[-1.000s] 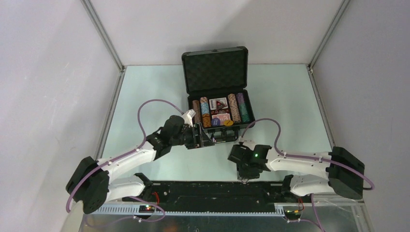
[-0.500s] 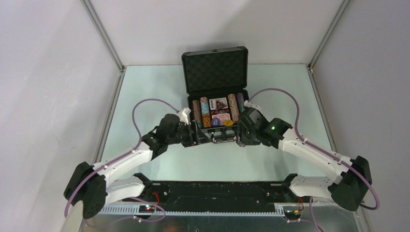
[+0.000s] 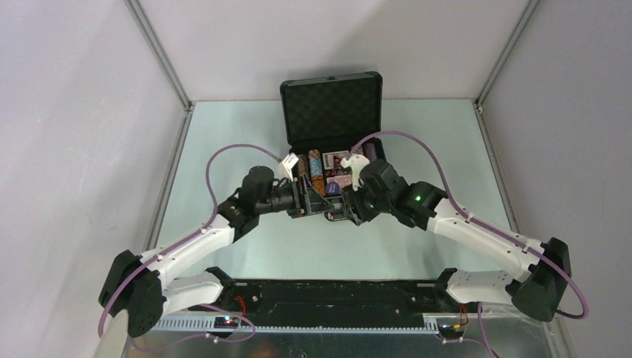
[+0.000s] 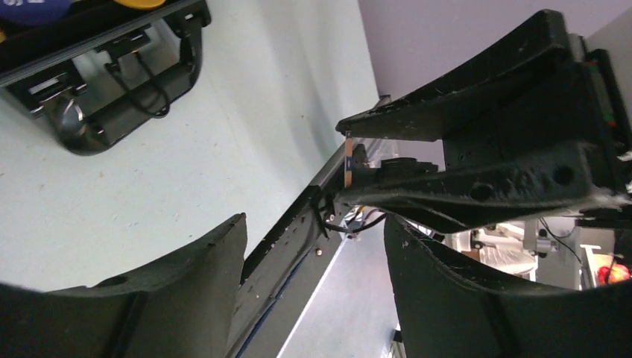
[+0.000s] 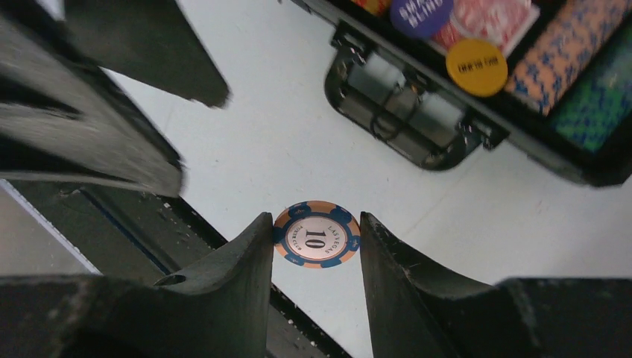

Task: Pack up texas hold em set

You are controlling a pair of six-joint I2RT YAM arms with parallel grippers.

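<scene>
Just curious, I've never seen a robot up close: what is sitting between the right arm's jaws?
A poker chip marked 10, orange with blue stripes, pinched edge to edge by the right gripper. The right wrist view shows it plainly.

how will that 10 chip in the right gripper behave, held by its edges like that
The chip looks like a stiff, thin disc, so it probably won't bend in the right gripper. Pinched only at two points on its round rim, it could pivot or slip out. If dropped on edge onto the smooth table, it would likely roll.
</scene>
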